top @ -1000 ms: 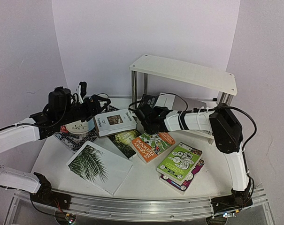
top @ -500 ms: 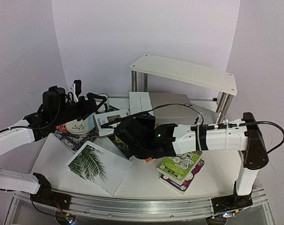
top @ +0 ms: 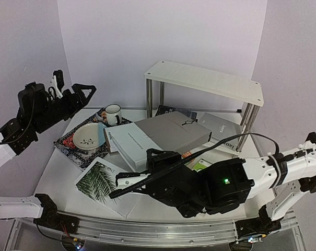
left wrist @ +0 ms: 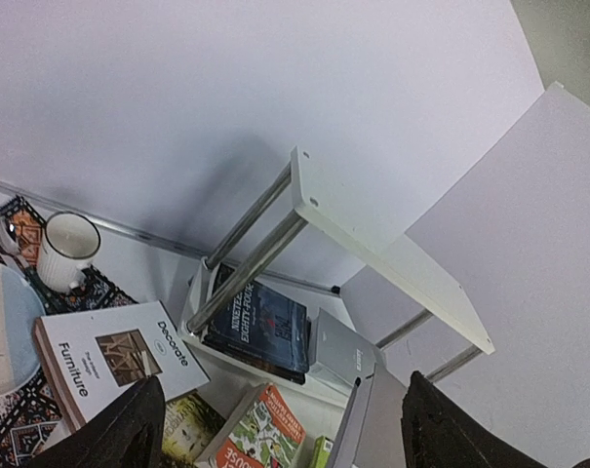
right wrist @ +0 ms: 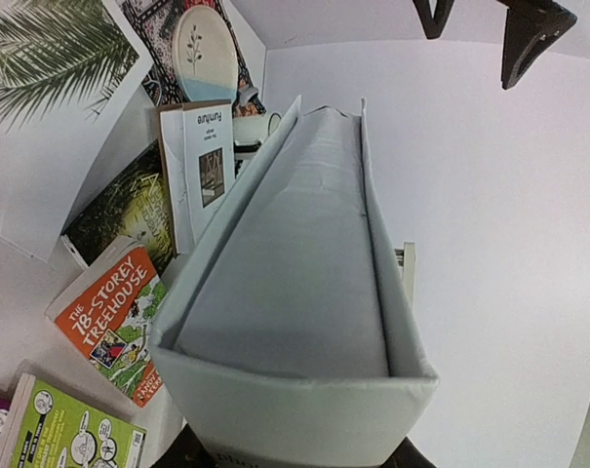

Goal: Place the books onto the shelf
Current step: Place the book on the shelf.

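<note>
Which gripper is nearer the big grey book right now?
Right. The right gripper clamps the grey book at its near edge; the left gripper hangs open, raised well off to the book's left, touching nothing.

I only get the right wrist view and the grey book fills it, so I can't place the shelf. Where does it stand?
Observer: The shelf stands at the back right, just beyond the grey book.
Operator: Anything on it?
Observer: Its lower tier holds a dark blue book and a smaller grey book, lying flat.
Operator: And the left arm?
Observer: The left end effector hangs high at the far left, open and empty, apart from the shelf.
</note>
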Available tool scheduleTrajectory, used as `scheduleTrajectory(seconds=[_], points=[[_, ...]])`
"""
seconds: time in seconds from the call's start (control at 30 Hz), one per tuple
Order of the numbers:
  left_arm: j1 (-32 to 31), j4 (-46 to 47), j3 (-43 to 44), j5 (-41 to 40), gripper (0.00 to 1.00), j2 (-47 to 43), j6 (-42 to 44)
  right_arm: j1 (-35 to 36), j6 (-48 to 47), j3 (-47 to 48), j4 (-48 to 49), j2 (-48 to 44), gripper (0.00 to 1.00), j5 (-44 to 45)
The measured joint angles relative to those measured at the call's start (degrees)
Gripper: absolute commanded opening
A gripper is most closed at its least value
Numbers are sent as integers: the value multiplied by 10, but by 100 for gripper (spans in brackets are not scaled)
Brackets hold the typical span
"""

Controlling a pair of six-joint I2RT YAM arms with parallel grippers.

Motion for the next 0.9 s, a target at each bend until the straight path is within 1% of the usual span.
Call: scheduleTrajectory(seconds=[0.1, 0.27, 0.47, 0.63, 0.77, 0.9], points=[[0, -19, 22, -26, 86, -8, 12, 9, -38, 0, 12, -19, 36, -17], [0, -41, 29, -50, 87, -11, 21, 14, -116, 2, 38, -39, 36, -43], [0, -57, 49, -42, 89, 8, 22, 13, -210, 11, 78, -71, 33, -71], [0, -63, 69, -30, 89, 24, 27, 2, -268, 35, 111, -83, 33, -79], [0, -66, 79, -33, 90, 21, 37, -35, -303, 60, 120, -81, 33, -92], [0, -68, 88, -42, 90, 16, 47, -110, -321, 123, 131, -47, 33, -98]])
